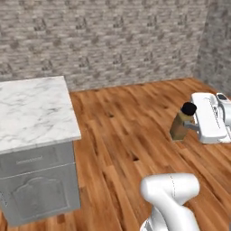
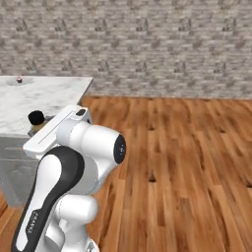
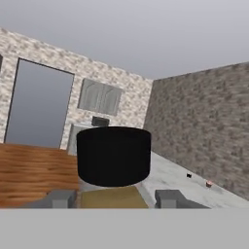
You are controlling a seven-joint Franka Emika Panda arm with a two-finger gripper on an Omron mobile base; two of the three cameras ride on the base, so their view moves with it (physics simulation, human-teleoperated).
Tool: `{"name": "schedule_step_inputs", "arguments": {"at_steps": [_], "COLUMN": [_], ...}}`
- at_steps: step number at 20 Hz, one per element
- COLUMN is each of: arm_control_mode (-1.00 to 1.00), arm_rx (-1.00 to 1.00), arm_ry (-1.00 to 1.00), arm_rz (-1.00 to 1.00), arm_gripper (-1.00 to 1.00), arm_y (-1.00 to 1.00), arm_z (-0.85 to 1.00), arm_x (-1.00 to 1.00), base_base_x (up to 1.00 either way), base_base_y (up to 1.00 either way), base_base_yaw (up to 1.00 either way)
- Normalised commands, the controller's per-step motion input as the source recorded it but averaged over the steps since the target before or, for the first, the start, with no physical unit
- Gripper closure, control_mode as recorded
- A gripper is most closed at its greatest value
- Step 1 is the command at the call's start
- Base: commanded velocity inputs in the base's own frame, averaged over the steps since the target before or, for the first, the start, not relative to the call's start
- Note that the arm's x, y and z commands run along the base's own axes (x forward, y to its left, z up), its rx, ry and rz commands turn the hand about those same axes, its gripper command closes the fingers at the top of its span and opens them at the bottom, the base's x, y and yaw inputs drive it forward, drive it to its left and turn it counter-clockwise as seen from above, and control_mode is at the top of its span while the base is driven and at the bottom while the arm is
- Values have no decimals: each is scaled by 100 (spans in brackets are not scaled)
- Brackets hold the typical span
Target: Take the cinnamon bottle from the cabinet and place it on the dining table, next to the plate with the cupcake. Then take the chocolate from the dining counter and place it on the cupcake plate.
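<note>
I'm carrying the cinnamon bottle [image 1: 182,122] over the floor, fingers [image 3: 61,199] clamping its sides. The desk [image 1: 31,110] is near; cupcake [image 3: 209,184] sitting near its far edge; chocolate step not yet done.

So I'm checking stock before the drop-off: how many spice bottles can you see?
1. The cinnamon bottle is clamped in the gripper, held above the wood floor, off the dining table. Others may sit out of view.
</note>
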Motion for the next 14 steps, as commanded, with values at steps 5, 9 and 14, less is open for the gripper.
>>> {"name": "schedule_step_inputs", "arguments": {"at_steps": [5, 9, 14], "arm_control_mode": [100, 100, 100], "arm_rx": [0, 0, 0], "arm_ry": [0, 0, 0], "arm_rz": [0, 0, 0], "arm_gripper": [100, 100, 100], "arm_y": [0, 0, 0], "arm_z": [0, 0, 0], "arm_x": [0, 0, 0], "base_base_x": [88, 92, 94], "base_base_y": [-26, -24, -22], "base_base_yaw": [1, 1, 2]}}
